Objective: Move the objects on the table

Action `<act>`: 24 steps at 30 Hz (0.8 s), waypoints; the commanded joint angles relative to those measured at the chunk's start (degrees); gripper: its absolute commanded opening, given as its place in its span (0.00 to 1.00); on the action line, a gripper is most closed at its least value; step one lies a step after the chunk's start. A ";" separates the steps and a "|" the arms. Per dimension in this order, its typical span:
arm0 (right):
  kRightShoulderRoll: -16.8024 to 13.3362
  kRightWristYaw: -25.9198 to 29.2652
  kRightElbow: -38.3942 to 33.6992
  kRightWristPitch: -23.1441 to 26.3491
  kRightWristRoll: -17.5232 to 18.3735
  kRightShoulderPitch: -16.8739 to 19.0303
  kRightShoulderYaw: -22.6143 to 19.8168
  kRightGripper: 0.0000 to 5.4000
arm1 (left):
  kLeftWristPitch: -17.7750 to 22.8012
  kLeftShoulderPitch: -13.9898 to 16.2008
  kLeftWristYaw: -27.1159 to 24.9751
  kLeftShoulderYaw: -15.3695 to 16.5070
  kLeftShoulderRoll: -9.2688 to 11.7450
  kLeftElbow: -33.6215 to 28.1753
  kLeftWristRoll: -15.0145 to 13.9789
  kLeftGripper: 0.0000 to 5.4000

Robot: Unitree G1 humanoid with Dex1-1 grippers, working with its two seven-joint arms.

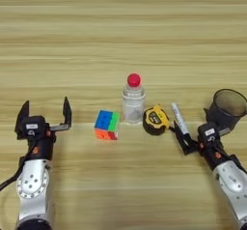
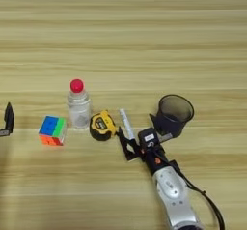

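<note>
Objects [image 1: 133, 98] sit on the plank-grained wooden table [image 1: 120, 31] (left fingers [image 1: 44, 114] spread, right fingers [image 2: 144, 132] unclear).

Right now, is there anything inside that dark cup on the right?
Nothing shows inside the dark cup: its open mouth shows only dark inner wall. The right gripper is in front of its near side, hiding the lower front. The very bottom is too dark to judge.

Table [image 1: 120, 40]: a light-brown wooden surface filling nearly the whole view, its plank grain lines running from 9 o'clock to 3 o'clock. At 12 o'clock a thin pale strip borders the far edge. Lighting is even and soft, with only faint shadows.
</note>
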 commanded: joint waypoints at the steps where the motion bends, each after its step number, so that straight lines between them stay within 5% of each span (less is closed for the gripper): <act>1: 0.71 -0.43 2.62 -0.33 0.01 -1.27 0.00 1.00 | 0.05 -0.14 0.01 0.08 0.57 0.26 -0.05 0.99; 24: 2.11 -0.93 10.82 0.19 2.48 -4.73 -2.55 1.00 | 0.21 -0.22 -0.55 0.29 0.78 0.47 -0.34 0.99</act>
